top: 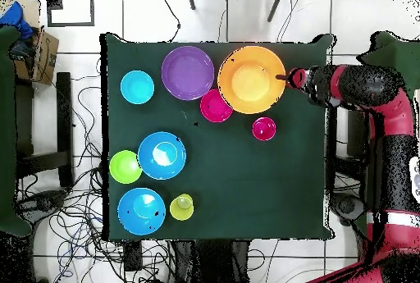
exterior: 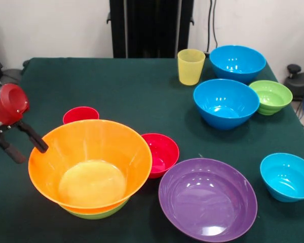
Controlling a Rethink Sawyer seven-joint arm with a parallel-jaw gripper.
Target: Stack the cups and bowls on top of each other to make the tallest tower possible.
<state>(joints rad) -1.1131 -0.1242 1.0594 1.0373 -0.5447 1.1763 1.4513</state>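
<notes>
A large orange bowl (exterior: 88, 167) (top: 250, 79) sits nested on a lime-green bowl (exterior: 93, 213) near the table's front left; together they form the tower. My gripper (exterior: 30, 153) (top: 284, 76) is at the orange bowl's left rim, open, with one black finger (exterior: 34, 138) reaching over the rim's inside. A red cup (exterior: 81, 114) (top: 263, 128) stands just behind the tower, apart from it. A small red bowl (exterior: 161, 153) (top: 216, 106) rests against the orange bowl's right side. The yellow cup (exterior: 191, 66) (top: 181, 207) stands upright at the far side.
A purple bowl (exterior: 207, 200) (top: 187, 72) lies right of the tower. A small blue bowl (exterior: 288, 177) (top: 137, 87) sits at the right edge. Two medium blue bowls (exterior: 225, 104) (exterior: 238, 63) and a ribbed green bowl (exterior: 271, 96) cluster at the far right.
</notes>
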